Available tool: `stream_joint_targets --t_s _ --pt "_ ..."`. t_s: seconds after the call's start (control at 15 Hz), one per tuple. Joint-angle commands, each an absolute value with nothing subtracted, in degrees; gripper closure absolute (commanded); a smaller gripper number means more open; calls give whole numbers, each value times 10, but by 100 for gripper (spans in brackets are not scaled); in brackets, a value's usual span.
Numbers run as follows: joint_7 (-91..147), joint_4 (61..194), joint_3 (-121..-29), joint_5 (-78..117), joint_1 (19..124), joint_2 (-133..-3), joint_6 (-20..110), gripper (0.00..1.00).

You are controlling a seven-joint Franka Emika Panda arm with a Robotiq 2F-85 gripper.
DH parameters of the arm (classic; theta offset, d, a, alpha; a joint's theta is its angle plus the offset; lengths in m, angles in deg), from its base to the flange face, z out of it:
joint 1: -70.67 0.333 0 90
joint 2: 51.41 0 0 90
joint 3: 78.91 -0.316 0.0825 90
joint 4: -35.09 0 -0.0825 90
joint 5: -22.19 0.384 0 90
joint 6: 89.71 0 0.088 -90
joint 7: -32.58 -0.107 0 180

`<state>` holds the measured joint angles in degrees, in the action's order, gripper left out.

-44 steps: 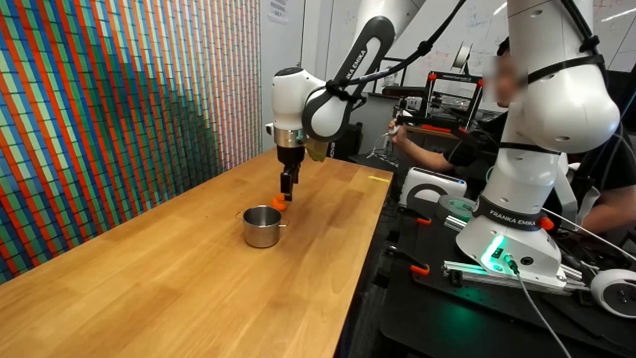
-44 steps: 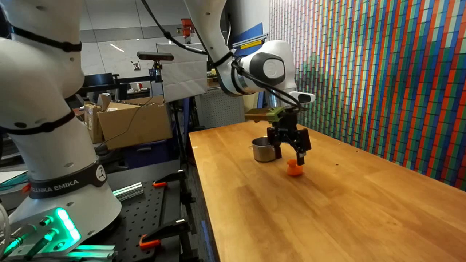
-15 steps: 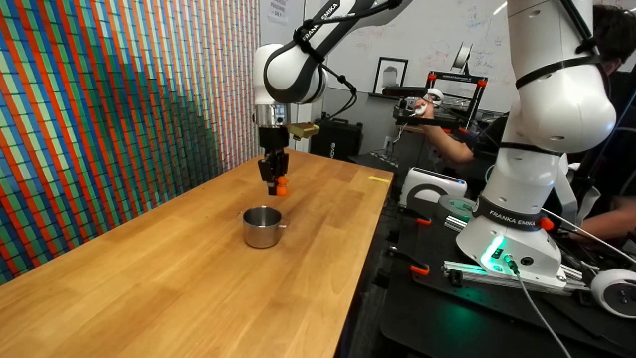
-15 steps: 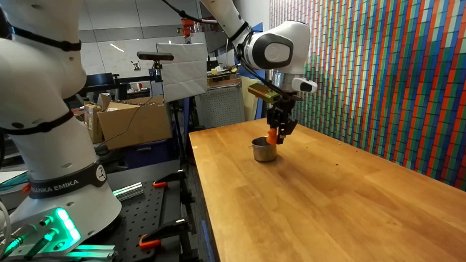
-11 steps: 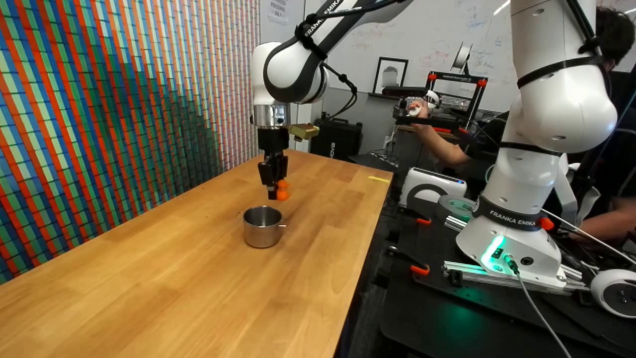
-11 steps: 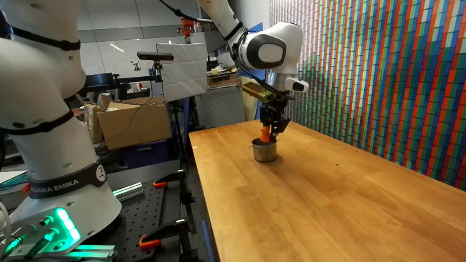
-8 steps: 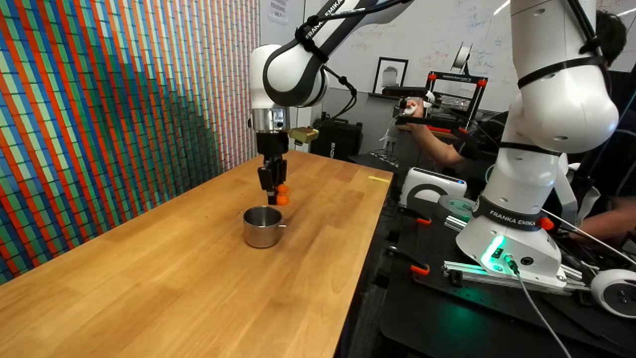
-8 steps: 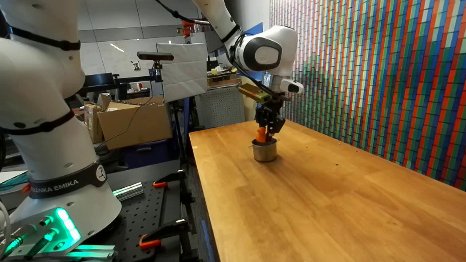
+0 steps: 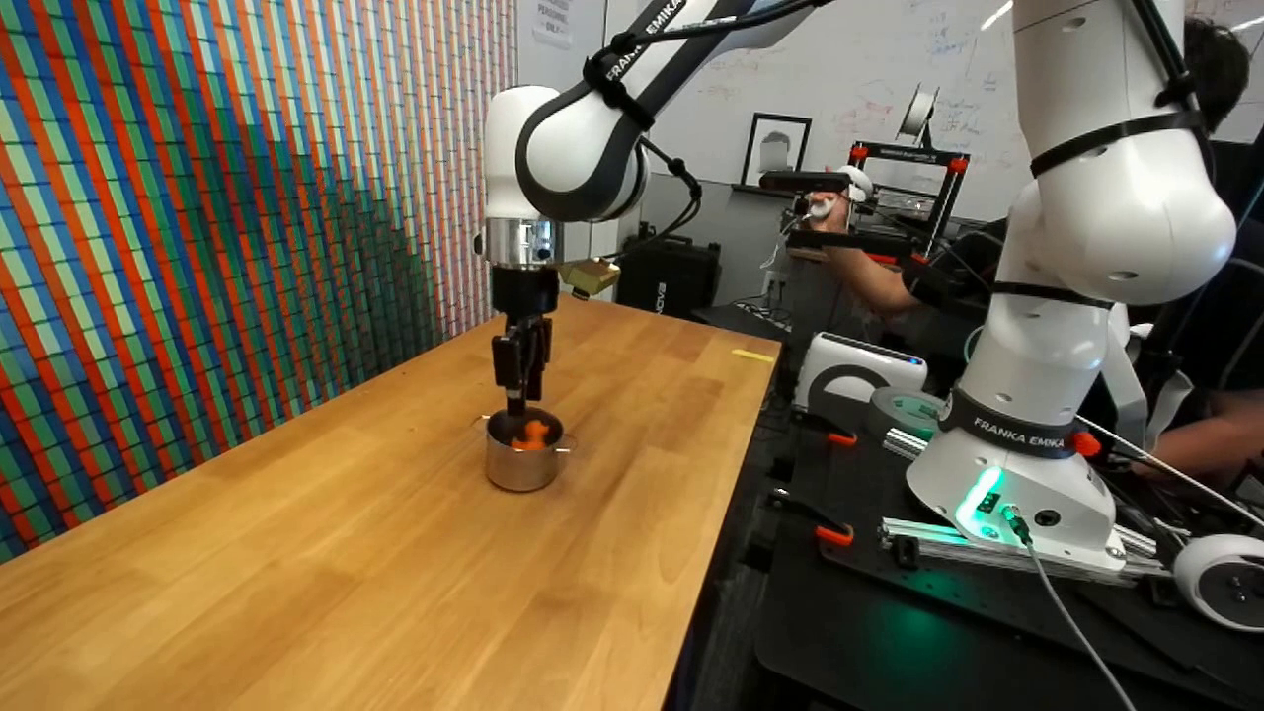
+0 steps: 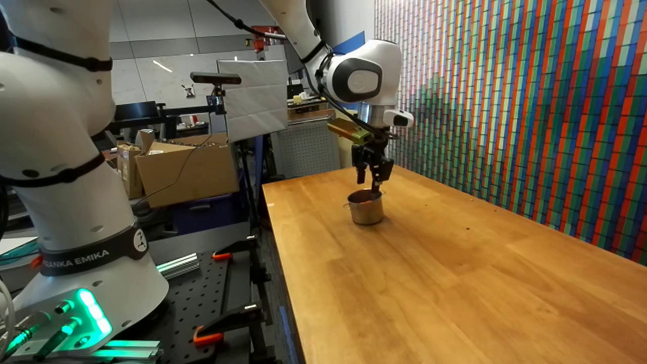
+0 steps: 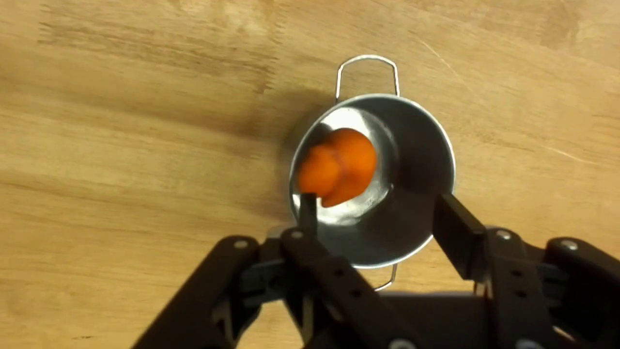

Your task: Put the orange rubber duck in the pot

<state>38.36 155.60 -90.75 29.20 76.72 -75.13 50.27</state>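
Here the duck (image 11: pixel 346 167) tilts in the pot (image 11: pixel 419 160), head wrist-view left, fingers (image 11: pixel 459 236) apart

Pot (image 9: pixel 521 471) in both exterior views; wrist view close, seemingly overhead.

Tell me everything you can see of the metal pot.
The metal pot is small, round and silver-grey, with straight, shiny walls, a thin rim and two wire handles on opposite sides. Uncovered, it stands upright on the wooden table. Inside, off to one side, is the orange rubber duck. The open tool hangs over the pot with one finger low by the rim; whether that finger touches the metal, I cannot tell.
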Motion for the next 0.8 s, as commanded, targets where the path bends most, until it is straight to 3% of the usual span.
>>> stream_joint_targets --t_s 0.0,0.13,0.73 --pt "394 1559 -890 263 770 -731 505 4" --pt "393 1561 -871 226 768 -711 476 0" --pt "427 1558 -789 81 727 -578 293 0"
